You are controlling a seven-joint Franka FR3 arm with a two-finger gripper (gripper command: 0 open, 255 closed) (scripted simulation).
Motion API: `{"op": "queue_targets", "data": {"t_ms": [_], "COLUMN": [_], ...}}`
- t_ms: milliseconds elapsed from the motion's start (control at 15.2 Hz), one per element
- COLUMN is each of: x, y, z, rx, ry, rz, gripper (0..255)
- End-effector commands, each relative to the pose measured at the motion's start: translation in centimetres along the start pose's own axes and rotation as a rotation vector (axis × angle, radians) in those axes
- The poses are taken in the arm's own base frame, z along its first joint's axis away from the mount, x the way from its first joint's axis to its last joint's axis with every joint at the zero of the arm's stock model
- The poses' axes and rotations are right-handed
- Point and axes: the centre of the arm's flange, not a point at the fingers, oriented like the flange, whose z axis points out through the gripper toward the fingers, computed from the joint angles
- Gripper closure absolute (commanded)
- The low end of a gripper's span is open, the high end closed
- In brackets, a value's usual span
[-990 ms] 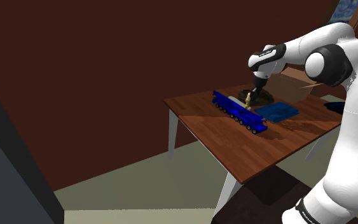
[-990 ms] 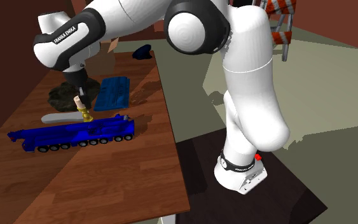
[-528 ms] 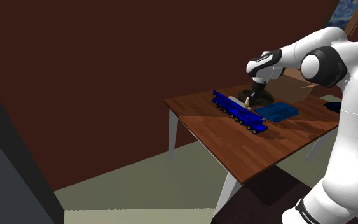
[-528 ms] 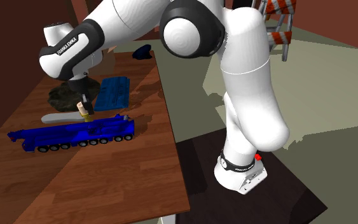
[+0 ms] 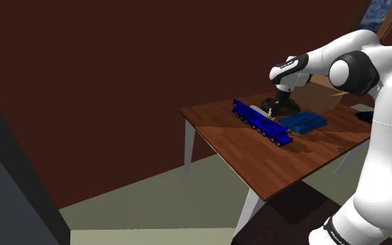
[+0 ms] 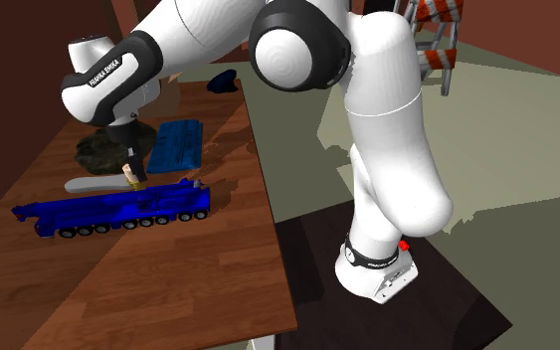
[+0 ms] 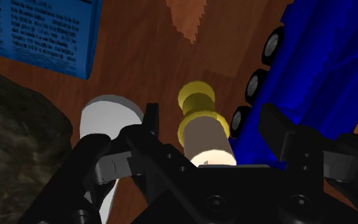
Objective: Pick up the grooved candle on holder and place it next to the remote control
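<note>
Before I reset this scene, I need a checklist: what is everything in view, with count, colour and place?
table: 1, brown wood, bearing the rest
toy truck: 1, blue, long, across the table's middle
candle on holder: 1, beige on a yellow holder, beside the truck
remote control: 1, white, on the candle's other side
book: 1, blue, printed, flat past the remote
lump: 1, dark, rough, next to the book
cardboard box: 1, brown, table's far end
arm: 1, white, dark joints, reaching over the table
gripper: 1, black, open, fingers astride the candle without touching it
</note>
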Motion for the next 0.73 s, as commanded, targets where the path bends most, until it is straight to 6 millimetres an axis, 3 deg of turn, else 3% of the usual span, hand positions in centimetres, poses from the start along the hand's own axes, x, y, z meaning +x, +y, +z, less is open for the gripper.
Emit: {"op": "queue_targets", "data": {"t_ms": [0, 198, 462, 660], "x": [0.0, 0.0, 0.0, 0.0], "y": [0.0, 0.0, 0.0, 0.0], "z": [0.0, 0.0, -5.0, -5.0], "rx": [0.0, 0.0, 0.0, 0.0], "ry": [0.0, 0.0, 0.0, 0.0], "rz": [0.0, 0.0, 0.0, 0.0], "gripper": [0, 0, 0, 0]}}
